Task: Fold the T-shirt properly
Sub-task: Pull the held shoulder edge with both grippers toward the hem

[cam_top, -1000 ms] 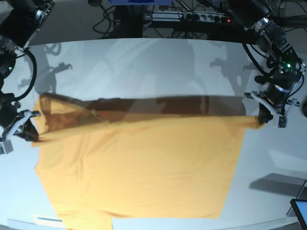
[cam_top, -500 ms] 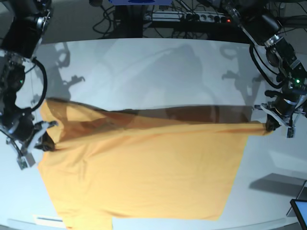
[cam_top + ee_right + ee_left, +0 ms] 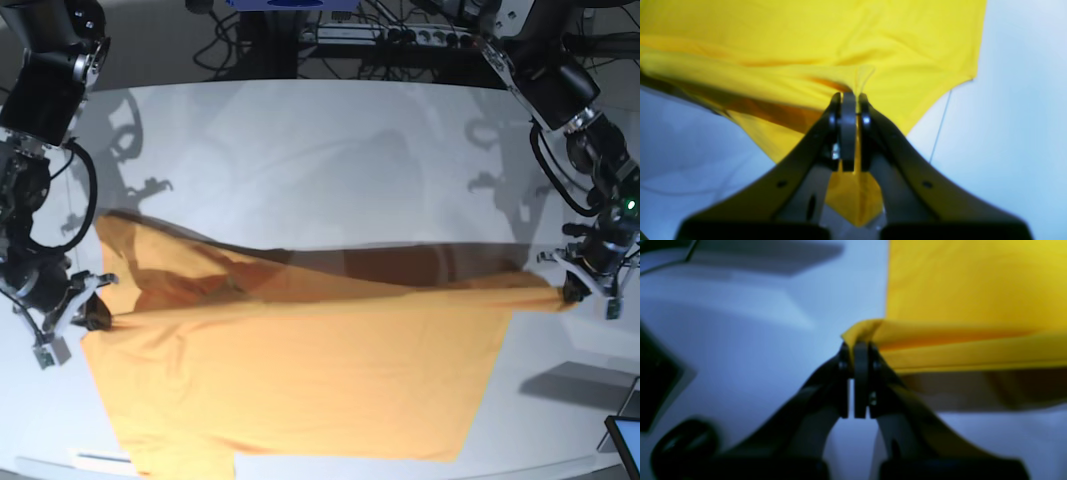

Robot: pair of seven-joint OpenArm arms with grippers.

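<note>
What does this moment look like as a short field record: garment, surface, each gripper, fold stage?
garment: T-shirt, orange-yellow, plain, the only garment in view
surface: white table
left gripper: shut on the T-shirt's edge, at the base view's right
right gripper: shut on the T-shirt's edge, at the base view's left
cloth state: far edge lifted and stretched between both grippers, shadow beneath; near part lies flat
fold stage: first fold under way, lifted edge not yet laid down
</note>
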